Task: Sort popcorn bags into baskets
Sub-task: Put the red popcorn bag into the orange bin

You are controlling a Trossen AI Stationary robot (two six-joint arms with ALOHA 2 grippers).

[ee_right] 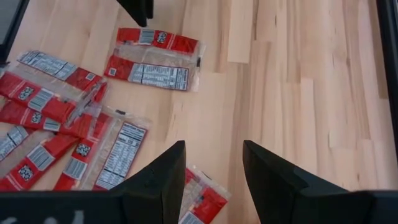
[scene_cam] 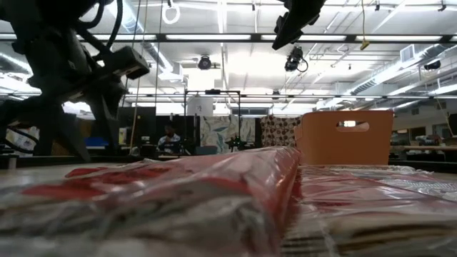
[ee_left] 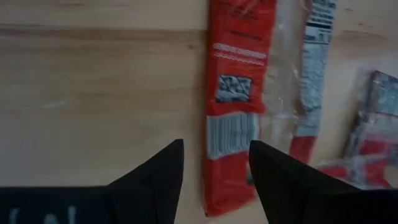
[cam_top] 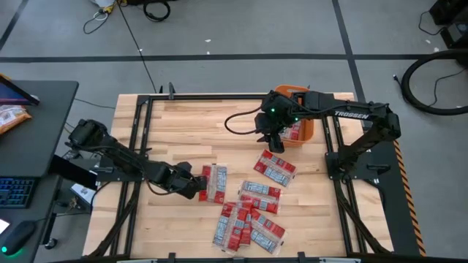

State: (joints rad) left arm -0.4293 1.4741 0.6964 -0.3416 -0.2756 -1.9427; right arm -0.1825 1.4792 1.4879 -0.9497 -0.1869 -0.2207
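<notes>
L arm comes in from table's left edge, low over the light wooden slatted tabletop (cam_top: 183, 124). Left gripper (cam_top: 196, 184) sits just beside the nearest red flat plastic popcorn packet w/ white label panels (cam_top: 213, 183), fingertips at its long side. L wrist view: dark fingers (ee_left: 163, 180) spread apart, nothing between them, one tip over bare wood, other overlapping the packet's (ee_left: 235, 99) barcode end. Can't tell if the tip touches the film. Far end of the packet cut off by frame edge; a second packet at frame side is blurred.

Mid table: loose heap of same red packets (cam_top: 245, 223), several overlapping, exact count unclear from above. Two more lie apart nearer the bin, one (cam_top: 275, 168) angled, one (cam_top: 260, 191) between it and the heap.

Low view: lower part blocked by out-of-focus red packets (scene_cam: 178, 193) right at the lens; the L arm is a dark blur, no gripper detail.

Right gripper (cam_top: 272, 139) hangs above the table beside the orange rectangular plastic basket w/ handle slot (cam_top: 301, 131). R arm covers most of the bin from above, so contents hard to read; some red/white shows inside. R wrist view: fingers (ee_right: 158, 180) parted, empty, looking down on wood and packets (ee_right: 152, 59). Low view: basket (scene_cam: 346, 139) upright at the far side, handle slot visible.
</notes>
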